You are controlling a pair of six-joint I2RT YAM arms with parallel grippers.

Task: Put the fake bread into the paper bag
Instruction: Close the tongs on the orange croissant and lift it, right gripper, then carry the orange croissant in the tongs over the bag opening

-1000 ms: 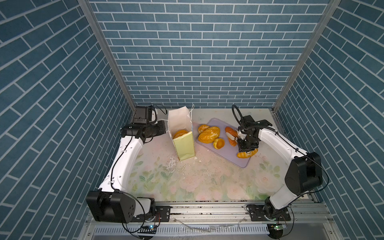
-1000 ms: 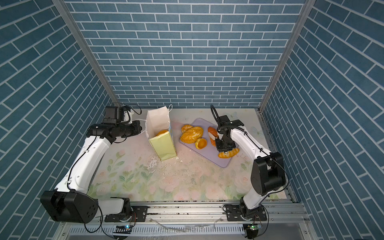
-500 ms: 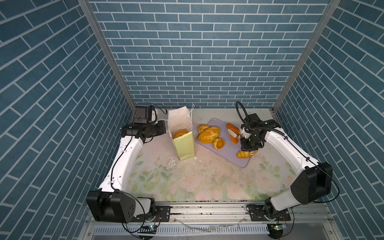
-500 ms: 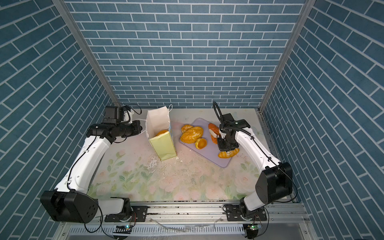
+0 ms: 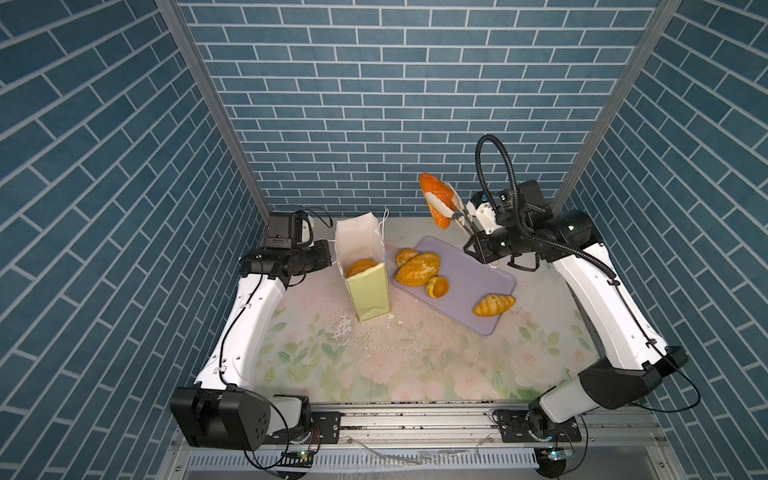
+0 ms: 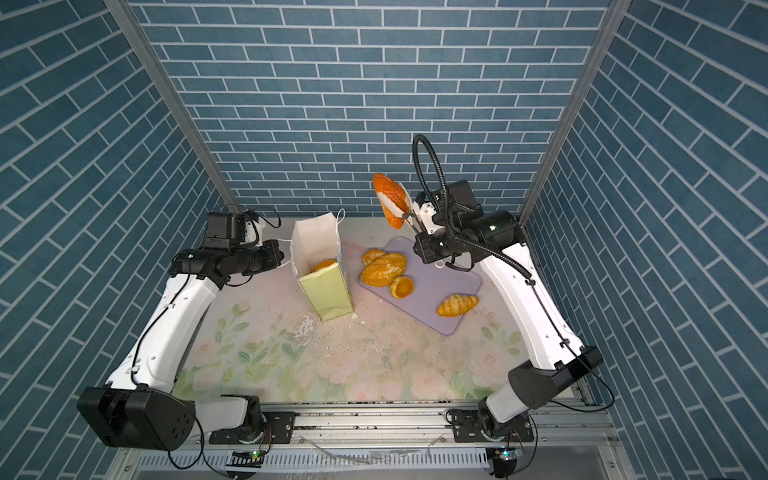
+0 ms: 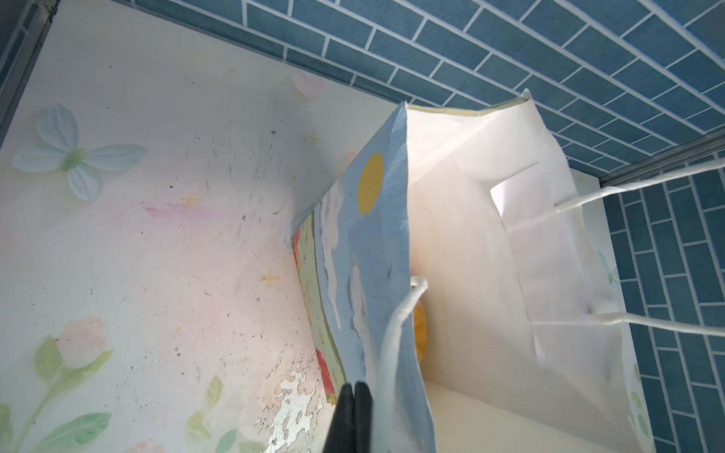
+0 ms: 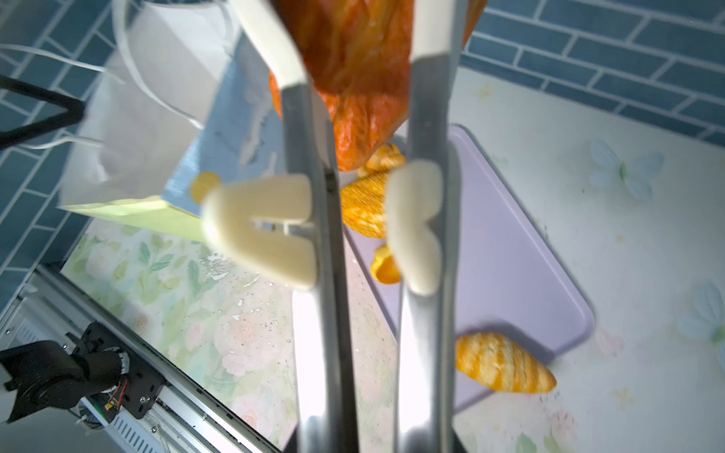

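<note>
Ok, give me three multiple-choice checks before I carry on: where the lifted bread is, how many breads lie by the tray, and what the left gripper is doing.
1. The lifted bread is:
A) inside the bag
B) in the air, clamped in the tongs
C) flat on the tray

2. Breads in view on or at the tray:
A) two
B) seven
C) four

3. The left gripper is:
A) shut on the bag's cord
B) wide open
C) out of every view

Key:
1 B: a top view shows it raised clear of the tray in the tongs.
2 C: a croissant, a shell, a loaf and a small piece at the tray's corner.
3 A: in the left wrist view its fingers press together where the cord runs down to them.
</note>
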